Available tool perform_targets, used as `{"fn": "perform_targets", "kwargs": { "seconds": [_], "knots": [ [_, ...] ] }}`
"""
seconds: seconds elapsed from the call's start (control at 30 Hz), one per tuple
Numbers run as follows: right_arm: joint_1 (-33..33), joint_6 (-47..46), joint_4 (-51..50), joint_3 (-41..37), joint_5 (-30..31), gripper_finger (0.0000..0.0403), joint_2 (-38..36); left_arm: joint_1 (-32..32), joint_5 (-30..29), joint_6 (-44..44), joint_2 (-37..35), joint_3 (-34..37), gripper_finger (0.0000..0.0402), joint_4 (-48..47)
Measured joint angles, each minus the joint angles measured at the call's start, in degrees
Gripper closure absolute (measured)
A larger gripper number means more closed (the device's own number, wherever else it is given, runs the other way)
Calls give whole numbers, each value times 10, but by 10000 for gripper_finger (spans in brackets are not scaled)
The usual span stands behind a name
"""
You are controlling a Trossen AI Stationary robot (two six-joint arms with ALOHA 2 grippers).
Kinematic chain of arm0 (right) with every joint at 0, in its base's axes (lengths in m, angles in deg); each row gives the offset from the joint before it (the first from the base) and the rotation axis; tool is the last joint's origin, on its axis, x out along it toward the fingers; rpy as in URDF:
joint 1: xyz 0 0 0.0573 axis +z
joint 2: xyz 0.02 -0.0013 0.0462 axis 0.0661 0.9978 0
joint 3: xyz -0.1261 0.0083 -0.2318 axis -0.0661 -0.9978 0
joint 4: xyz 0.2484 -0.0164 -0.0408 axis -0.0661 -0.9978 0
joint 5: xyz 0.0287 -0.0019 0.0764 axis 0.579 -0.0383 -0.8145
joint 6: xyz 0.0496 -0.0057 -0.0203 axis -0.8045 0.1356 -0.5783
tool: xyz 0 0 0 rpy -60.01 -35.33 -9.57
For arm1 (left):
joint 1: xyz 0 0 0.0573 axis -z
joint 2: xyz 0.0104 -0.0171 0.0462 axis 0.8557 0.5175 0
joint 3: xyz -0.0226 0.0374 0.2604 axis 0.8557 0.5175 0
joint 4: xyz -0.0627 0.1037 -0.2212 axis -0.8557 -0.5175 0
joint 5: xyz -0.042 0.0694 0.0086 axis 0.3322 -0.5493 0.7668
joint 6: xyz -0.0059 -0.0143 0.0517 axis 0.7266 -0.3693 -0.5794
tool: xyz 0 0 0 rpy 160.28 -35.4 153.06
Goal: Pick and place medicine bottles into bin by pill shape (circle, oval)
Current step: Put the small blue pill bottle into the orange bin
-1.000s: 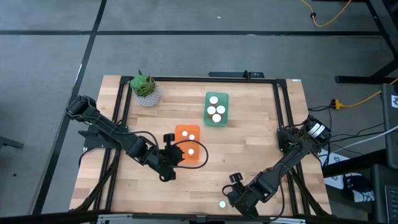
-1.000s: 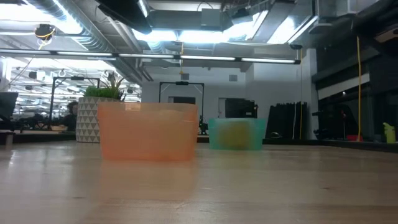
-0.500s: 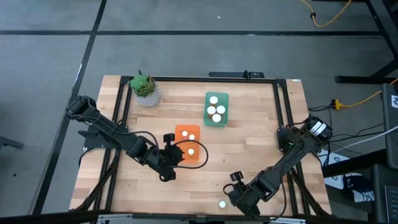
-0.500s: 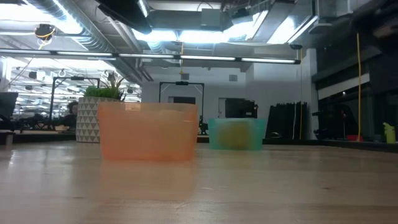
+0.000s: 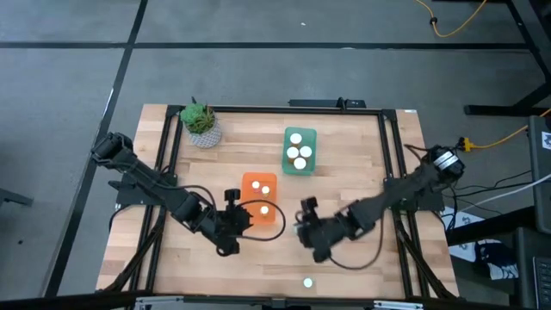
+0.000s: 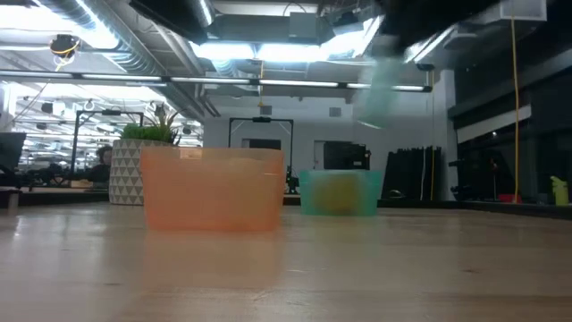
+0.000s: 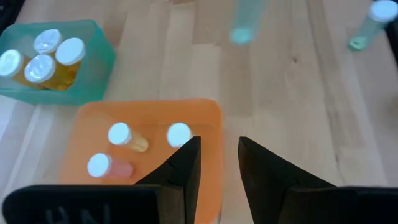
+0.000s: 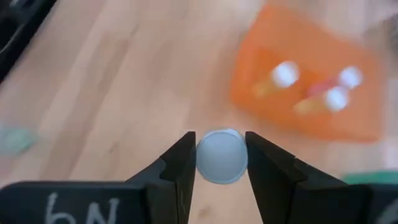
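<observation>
My right gripper [image 5: 306,226] is shut on a bottle with a round white top [image 8: 221,155], above the table just right of the orange bin [image 5: 261,200]. The bottle shows blurred in the air in the low view [image 6: 380,85]. The orange bin holds three white-topped bottles [image 7: 118,134]. The green bin [image 5: 300,151] holds several [image 7: 40,59]. One more bottle [image 5: 307,282] stands on the table near the front edge. My left gripper [image 5: 241,226] is only slightly open and empty at the orange bin's left front corner. My right gripper pinches the bottle between its two fingers [image 8: 180,165], one on each side just below the white top [image 8: 221,138]. The fingers come from above, pointing down. The bottle hangs below them, lifted clear of the table.
A potted plant [image 5: 201,123] stands at the far left of the table. Black frame rails [image 5: 392,164] run along the table's sides. Bare wood lies between the two bins and the front edge.
My right gripper has swung from the table's near edge, beside the standing bottle, up and toward the far left, ending next to the orange bin. The held bottle now shows in the air in the low view. The standing bottle has stayed in place.
</observation>
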Motion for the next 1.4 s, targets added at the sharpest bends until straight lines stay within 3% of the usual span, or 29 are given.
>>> {"fn": "perform_targets", "kwargs": {
  "seconds": [0.07,0.2,0.47,0.77,0.97,1.4],
  "knots": [
    [-29,39,38,0,-8,273,-1,8,1,0,0,0,302,0],
    [-84,110,109,0,-78,274,0,24,0,18,-1,-19,302,-29],
    [-173,133,181,0,-198,274,5,72,-3,194,-2,-46,302,-145],
    [-239,131,182,0,-211,274,9,121,-52,380,-2,-46,302,-277],
    [-271,101,178,0,-240,274,47,123,-61,392,-2,-46,302,-284],
    [-273,66,146,-1,-256,274,74,122,-62,390,-2,-46,302,-283]
  ]
}}
